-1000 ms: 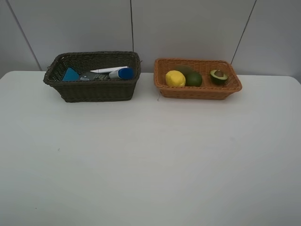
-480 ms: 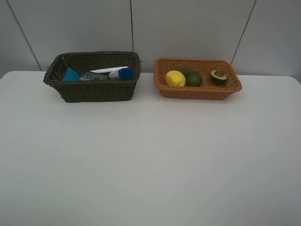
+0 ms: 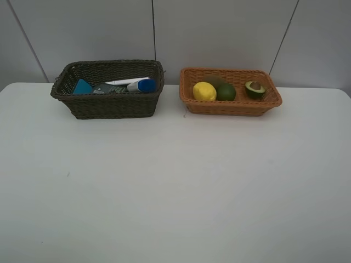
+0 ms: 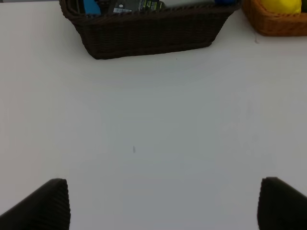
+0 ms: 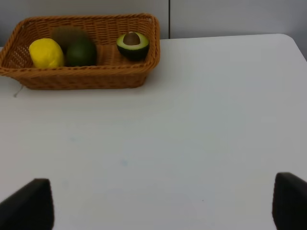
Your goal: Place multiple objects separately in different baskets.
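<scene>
sorting looks finished: lemon (image 3: 204,91), green fruit (image 3: 226,92) and avocado half (image 3: 255,89) lie in the tan basket (image 3: 230,107); bottle (image 3: 141,85) and marker (image 3: 126,81) in the dark basket (image 3: 109,104) beside it. both tools, left tool (image 4: 163,203) and right tool (image 5: 163,206), hang apart, empty, over bare table (image 3: 175,186). nothing left to lift.

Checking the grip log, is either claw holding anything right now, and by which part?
Nothing is held. The left claw and right claw are both open over the bare white table, with nothing between their fingertips.
</scene>
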Robot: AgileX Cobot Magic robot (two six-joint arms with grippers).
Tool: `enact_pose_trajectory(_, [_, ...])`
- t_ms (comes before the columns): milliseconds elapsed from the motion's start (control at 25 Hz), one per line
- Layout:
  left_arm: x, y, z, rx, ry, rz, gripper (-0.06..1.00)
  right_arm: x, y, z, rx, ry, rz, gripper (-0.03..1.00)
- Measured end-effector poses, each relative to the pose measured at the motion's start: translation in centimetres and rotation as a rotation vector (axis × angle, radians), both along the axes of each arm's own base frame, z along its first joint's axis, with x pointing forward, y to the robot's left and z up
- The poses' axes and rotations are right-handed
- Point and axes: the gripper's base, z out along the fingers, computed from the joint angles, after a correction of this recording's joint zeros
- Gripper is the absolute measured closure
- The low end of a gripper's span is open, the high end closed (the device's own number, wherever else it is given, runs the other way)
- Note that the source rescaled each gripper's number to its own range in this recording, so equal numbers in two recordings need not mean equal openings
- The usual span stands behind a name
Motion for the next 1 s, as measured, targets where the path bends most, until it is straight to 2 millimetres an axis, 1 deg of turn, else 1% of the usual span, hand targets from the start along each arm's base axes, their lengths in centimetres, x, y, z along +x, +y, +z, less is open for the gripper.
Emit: enact_pose_trajectory(1000, [0.00,0.00,0.00,0.000,0.000,0.000,-0.06,0.00,0.00,0.00,0.000,0.000,0.000,-0.03])
